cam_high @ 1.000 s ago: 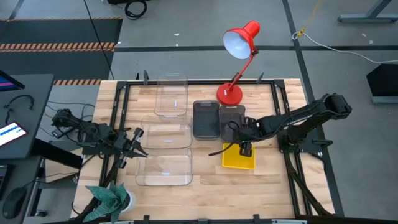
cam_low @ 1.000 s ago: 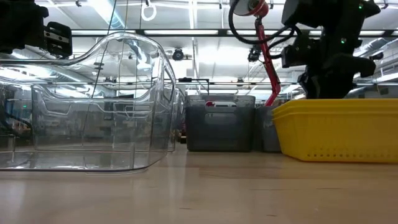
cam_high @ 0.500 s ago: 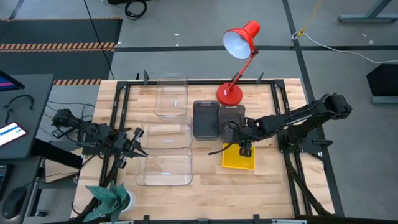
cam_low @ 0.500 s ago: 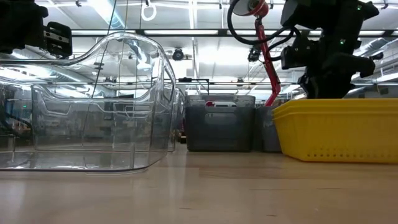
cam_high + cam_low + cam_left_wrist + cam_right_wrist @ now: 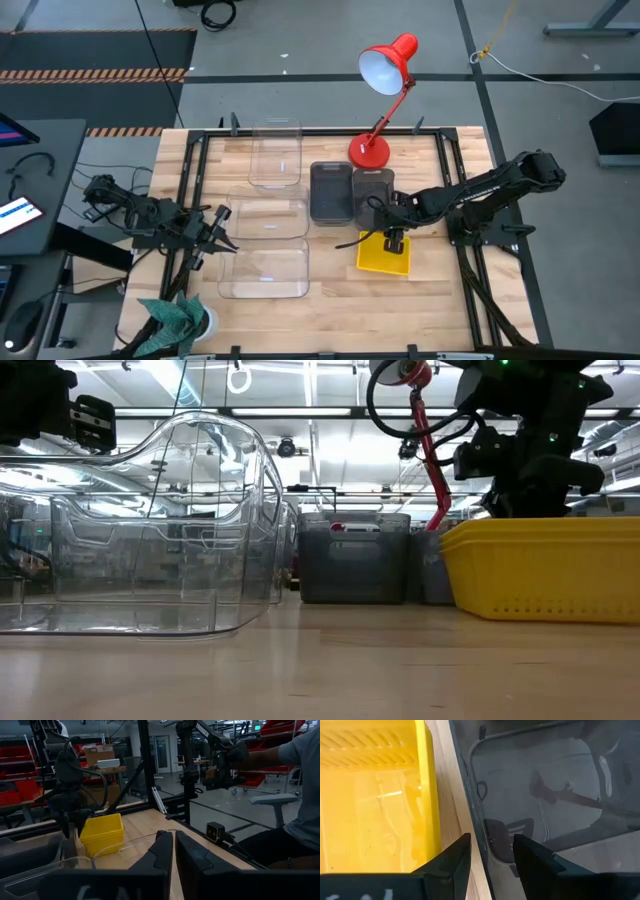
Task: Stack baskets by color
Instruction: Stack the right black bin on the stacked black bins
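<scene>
The right of two dark grey baskets (image 5: pixel 373 187) (image 5: pixel 545 785) sits flat on the table, with a yellow basket (image 5: pixel 384 255) (image 5: pixel 370 810) just near of it. My right gripper (image 5: pixel 393 238) (image 5: pixel 491 845) points steeply down, open. One finger is inside the grey basket and the other is outside, over the wooden strip beside the yellow basket. The other grey basket (image 5: pixel 331 192) stands to the left. Three clear baskets (image 5: pixel 268 215) lie farther left. My left gripper (image 5: pixel 222 238) (image 5: pixel 173 852) waits level at the table's left edge, shut and holding nothing. My right gripper straddles the grey basket's near short rim (image 5: pixel 477 830) from above, slanting in from the table's right. I cannot tell whether either finger touches the rim. The basket rests flat on the table.
A red desk lamp stands with its base (image 5: pixel 370 152) just beyond the grey baskets, its arm reaching up over the far edge. A green potted plant (image 5: pixel 175 318) sits at the near left corner. Bare wood shows near of the yellow basket and on the table's right side.
</scene>
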